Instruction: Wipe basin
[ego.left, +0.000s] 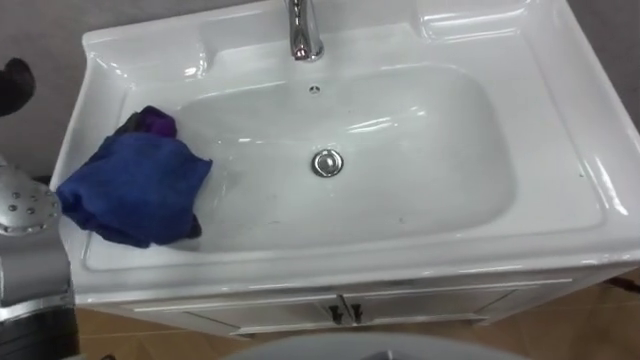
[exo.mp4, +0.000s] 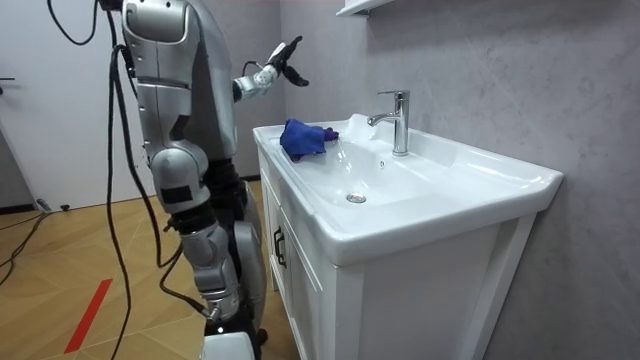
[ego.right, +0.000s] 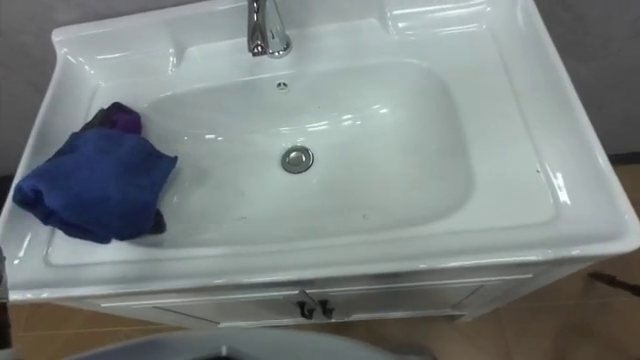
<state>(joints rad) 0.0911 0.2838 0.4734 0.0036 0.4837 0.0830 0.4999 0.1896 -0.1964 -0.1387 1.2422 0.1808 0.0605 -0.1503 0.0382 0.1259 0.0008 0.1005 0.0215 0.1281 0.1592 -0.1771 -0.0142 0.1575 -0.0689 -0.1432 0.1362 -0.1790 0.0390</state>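
Note:
A crumpled blue cloth (ego.left: 135, 190) with a purple bit at its far end lies on the left rim of the white basin (ego.left: 560, 150) and hangs partly into the bowl. No hand touches it. My left hand (exo.mp4: 283, 62) is raised in the air above and to the left of the cloth, with its dark fingers relaxed and nothing in them. Its tip shows at the upper left edge (ego.left: 15, 85) of the left eye view. I stand in front of the basin cabinet, facing it.
A chrome tap (ego.left: 303, 30) stands at the back middle of the basin, and a chrome drain (ego.left: 327, 163) sits in the bowl's centre. Cabinet doors with dark handles (ego.left: 343, 313) are below the front edge. A grey wall is behind.

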